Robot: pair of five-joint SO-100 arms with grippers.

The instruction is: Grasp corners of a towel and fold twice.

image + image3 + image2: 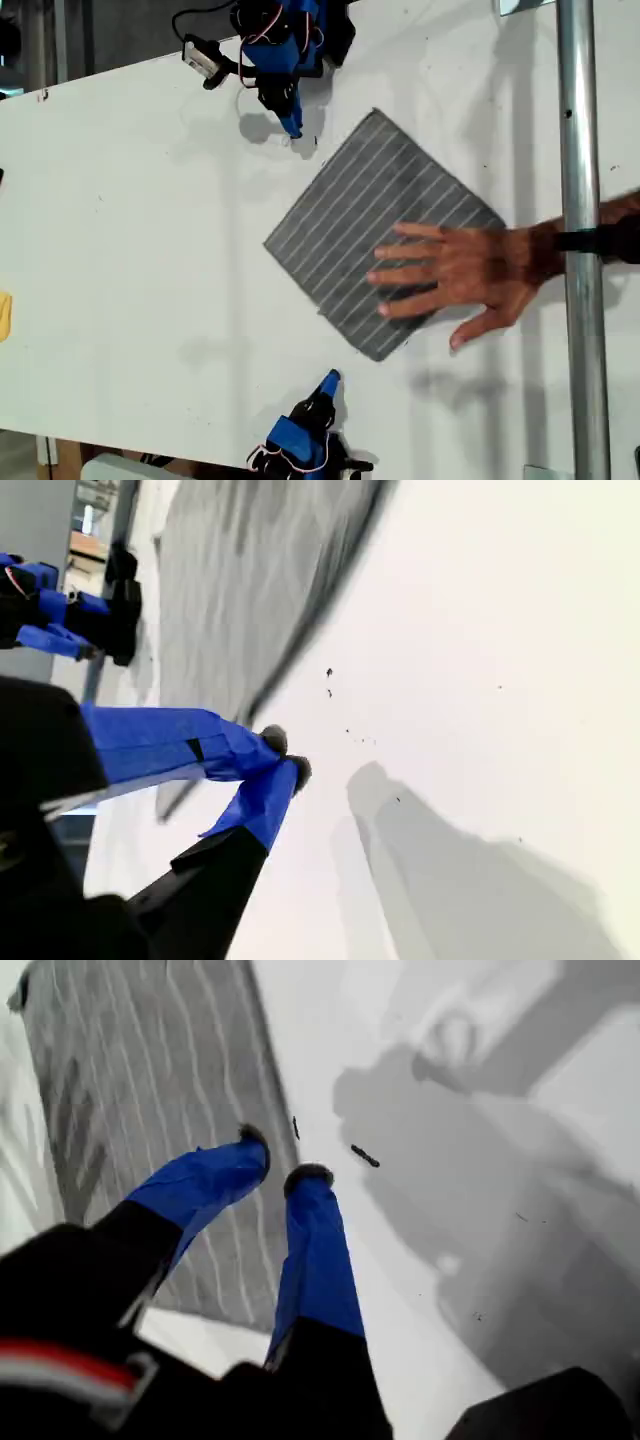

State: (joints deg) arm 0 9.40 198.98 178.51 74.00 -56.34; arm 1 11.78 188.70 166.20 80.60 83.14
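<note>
Towel (370, 215) is lying flat as a diamond mid-table, with a person's hand (455, 275) pressing on it near the exterior view's right. My first gripper (280, 1160) has its jaws slightly apart and empty; my second gripper (287, 756) looks pinched closed on nothing. Best bet: wait for the hand to clear, then drop low onto the nearest corners and pinch just the top layer.
</note>
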